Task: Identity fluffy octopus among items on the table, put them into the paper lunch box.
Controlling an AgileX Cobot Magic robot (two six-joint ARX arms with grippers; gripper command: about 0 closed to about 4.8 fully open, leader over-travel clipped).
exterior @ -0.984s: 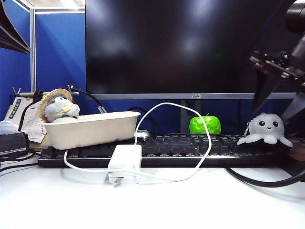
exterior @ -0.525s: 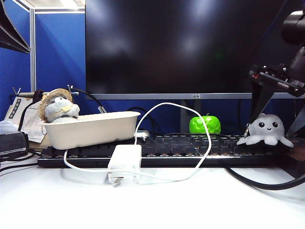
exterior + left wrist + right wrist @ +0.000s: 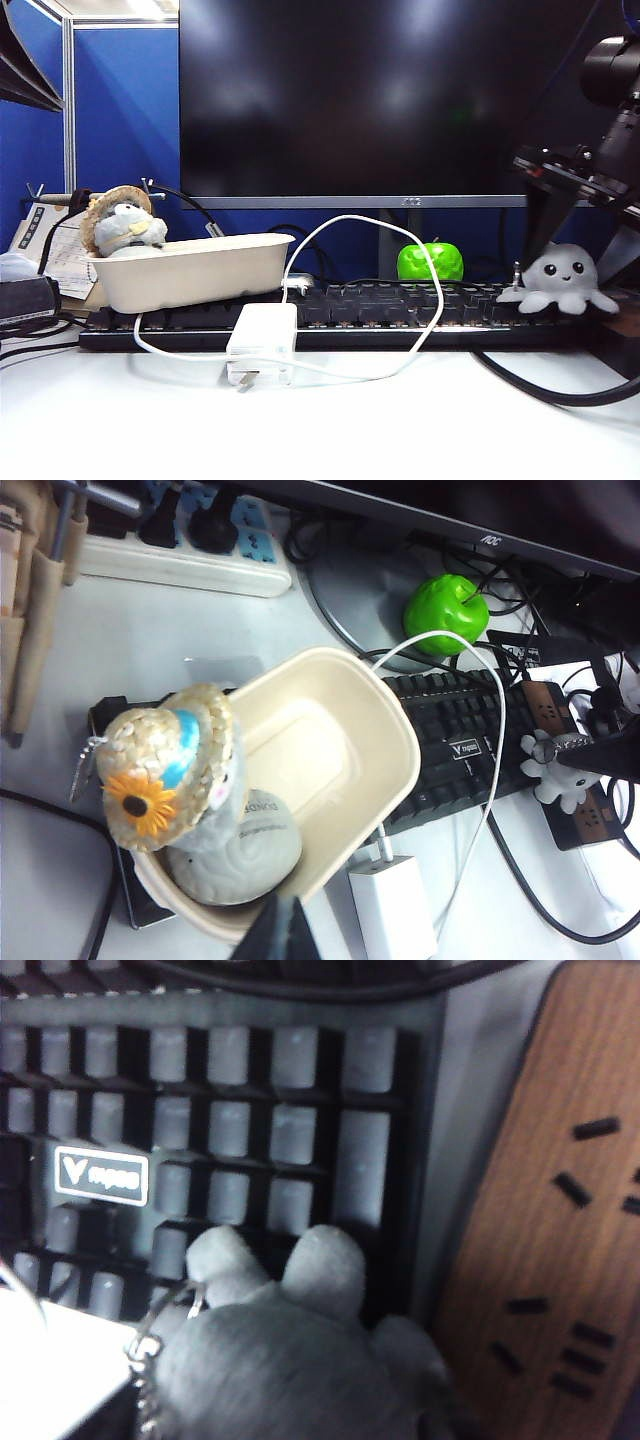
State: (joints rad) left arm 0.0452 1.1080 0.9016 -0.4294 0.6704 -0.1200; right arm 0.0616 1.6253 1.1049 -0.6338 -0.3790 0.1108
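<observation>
Our right pincer (image 3: 585, 235), spread wide, straddles the fluffy octopus (image 3: 560, 275); next, close. Left pincer (image 3: 280, 930): shut, empty.

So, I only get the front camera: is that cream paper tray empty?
Observer: Mostly. The left wrist camera, just above the left hand, shows a straw-hatted grey-white plush animal at one end of the off-white paper lunch box; the rest is bare.
Operator: And the grey octopus?
Observer: The light-grey fluffy octopus lies on the black keyboard beside a wood-patterned power strip; the open right hand straddles it.
</observation>
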